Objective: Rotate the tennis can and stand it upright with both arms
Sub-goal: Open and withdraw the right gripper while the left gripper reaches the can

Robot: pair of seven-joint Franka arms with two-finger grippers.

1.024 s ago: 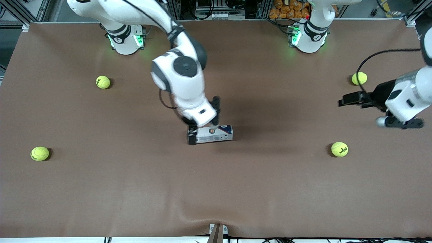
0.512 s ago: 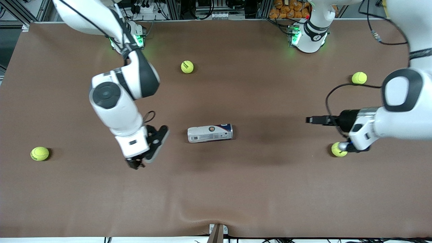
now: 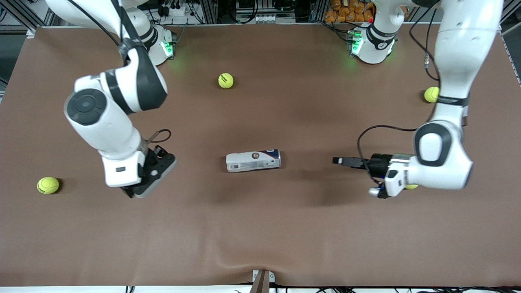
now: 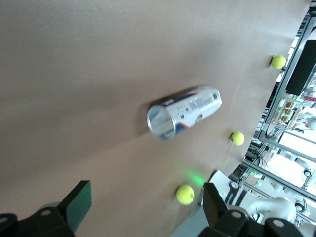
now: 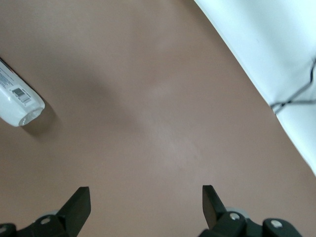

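- Tennis can [image 3: 253, 160]: you see it lying on its side at the middle of the brown table [image 3: 285, 228], long axis running between the two arms' ends; nothing touches it (its open mouth faces the left wrist camera).
- Left gripper [image 3: 337, 160]: it hovers over bare table toward the left arm's end, well apart from the can, fingers spread wide and empty.
- Right gripper [image 3: 134, 193]: it hangs over bare table toward the right arm's end, fingers [image 5: 79, 205] wide apart, holding nothing.
- Tennis balls: you have one near the right arm's base [image 3: 225, 80], one at the right arm's end [image 3: 48, 185], one at the left arm's end [image 3: 430, 94], and one partly hidden under the left wrist [image 3: 412, 186].
- Nothing lies between either gripper and the can.
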